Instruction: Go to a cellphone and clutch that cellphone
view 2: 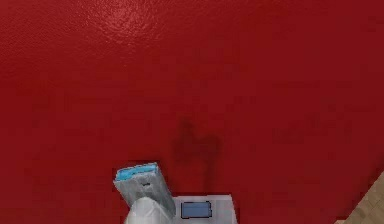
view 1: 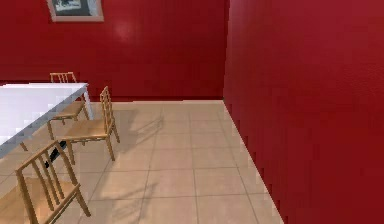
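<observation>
Forward: red walls [view 1: 300, 100], white table [view 1: 30, 105] at left, wooden chairs [view 1: 95, 125] beside it, framed picture [view 1: 75, 8] high up. Arm side: red wall [view 2: 200, 70], white marker squares [view 2: 197, 210] at bottom, gripper [view 2: 152, 205] left of them, tilted pale-blue slab [view 2: 137, 180] there, unclear whether cellphone; grip and hold impossible to tell
</observation>
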